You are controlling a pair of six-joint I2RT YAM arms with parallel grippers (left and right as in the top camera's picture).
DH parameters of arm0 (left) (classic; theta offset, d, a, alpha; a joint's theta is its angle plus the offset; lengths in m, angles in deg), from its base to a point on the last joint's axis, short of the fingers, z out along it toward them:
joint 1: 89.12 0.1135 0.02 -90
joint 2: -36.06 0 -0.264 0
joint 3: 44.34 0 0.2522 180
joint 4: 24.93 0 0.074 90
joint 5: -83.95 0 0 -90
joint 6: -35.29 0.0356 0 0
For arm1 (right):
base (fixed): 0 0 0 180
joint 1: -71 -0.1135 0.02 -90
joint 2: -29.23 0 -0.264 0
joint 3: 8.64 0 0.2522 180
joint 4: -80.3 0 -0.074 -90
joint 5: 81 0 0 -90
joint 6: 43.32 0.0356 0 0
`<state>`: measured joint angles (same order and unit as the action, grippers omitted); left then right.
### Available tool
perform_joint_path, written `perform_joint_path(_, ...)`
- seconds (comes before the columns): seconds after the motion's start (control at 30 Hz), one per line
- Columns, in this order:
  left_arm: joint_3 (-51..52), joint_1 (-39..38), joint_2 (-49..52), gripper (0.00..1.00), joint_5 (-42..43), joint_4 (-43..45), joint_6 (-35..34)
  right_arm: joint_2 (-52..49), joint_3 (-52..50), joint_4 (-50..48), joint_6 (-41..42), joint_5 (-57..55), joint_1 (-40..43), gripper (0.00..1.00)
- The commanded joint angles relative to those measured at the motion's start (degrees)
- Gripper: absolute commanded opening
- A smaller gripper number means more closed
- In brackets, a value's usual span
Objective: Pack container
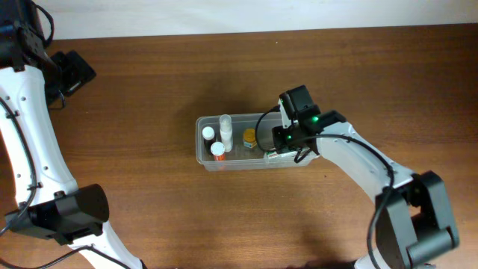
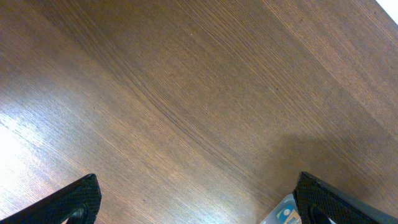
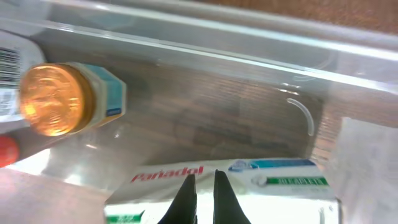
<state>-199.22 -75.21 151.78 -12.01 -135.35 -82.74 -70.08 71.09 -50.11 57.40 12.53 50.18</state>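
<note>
Nearly together, the right gripper's [image 3: 202, 190] jaws sit over a Panadol carton [image 3: 273, 180]; whether they pinch it, I cannot tell. The carton, a gold-capped bottle [image 3: 53, 99], a white-capped bottle [image 1: 218, 151] and a white tube [image 1: 225, 127] lie inside the clear container [image 1: 200, 149] at mid-table [image 1: 149, 90]. The left gripper's [image 2: 199, 202] jaws gape wide, well apart from it.

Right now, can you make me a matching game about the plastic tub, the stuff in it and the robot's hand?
Things:
1. container
2. Panadol box
3. middle bottle
4. left gripper

Descriptions:
A. white with red lettering, lying at the tub's right end
B. open, outside the tub
C. see-through plastic
D. gold cap on top

Pairs: 1-C, 2-A, 3-D, 4-B
</note>
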Motion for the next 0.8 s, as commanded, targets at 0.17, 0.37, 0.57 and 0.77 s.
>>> perform_joint_path(0.17,-0.6,0.1,-0.5,1.00,0.2,0.0,0.9,6.7,-0.4,4.9,0.1,-1.0,-0.1,0.04)
perform_joint_path(0.37,-0.6,0.1,-0.5,1.00,0.2,0.0,0.9,6.7,-0.4,8.6,0.2,-2.1,0.0,0.04)
perform_joint_path(0.57,-0.6,0.1,-0.5,1.00,0.2,0.0,0.9,5.7,-0.4,9.0,0.3,-2.0,0.0,0.04)
perform_joint_path(0.77,-0.6,0.1,-0.5,1.00,0.2,0.0,0.9,3.0,-0.4,8.3,0.3,-2.0,0.0,0.04)
